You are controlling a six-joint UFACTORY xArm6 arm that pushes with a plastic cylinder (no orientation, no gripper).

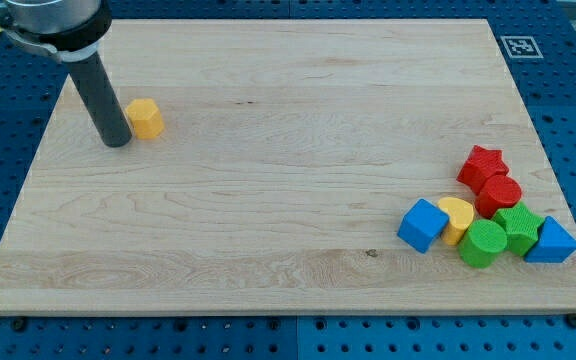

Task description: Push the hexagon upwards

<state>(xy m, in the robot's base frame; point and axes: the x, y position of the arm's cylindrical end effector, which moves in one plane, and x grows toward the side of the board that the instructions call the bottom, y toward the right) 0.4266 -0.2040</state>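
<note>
A yellow hexagon block (146,118) lies on the wooden board (268,160) near the view's upper left. My tip (116,142) rests on the board just left of and slightly below the hexagon, close to it or touching its left side. The dark rod rises from the tip toward the view's top left corner.
A cluster of blocks sits at the view's lower right: a red star (482,164), a red cylinder (499,194), a blue cube (423,224), a yellow heart (457,217), a green cylinder (483,243), a green star and a blue triangle (551,241). A marker tag (517,46) lies beyond the board's upper right corner.
</note>
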